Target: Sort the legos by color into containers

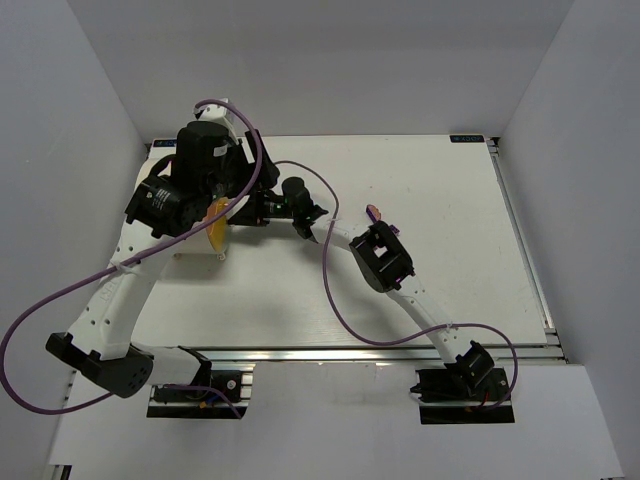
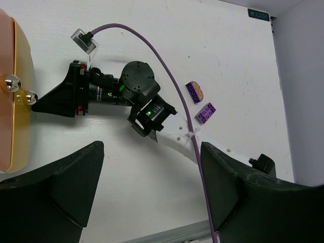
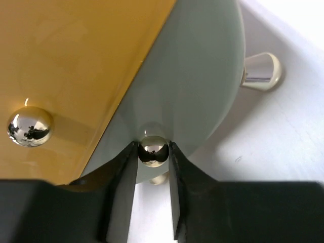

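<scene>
Your right gripper pinches a small brass knob on the cream-white, orange-faced drum. Two purple studded plastic bricks lie well apart from that drum. Your left gripper hangs spread.

We glimpse only an orange sliver of the drum beneath the left arm. The left wrist view's left edge crops it.
</scene>
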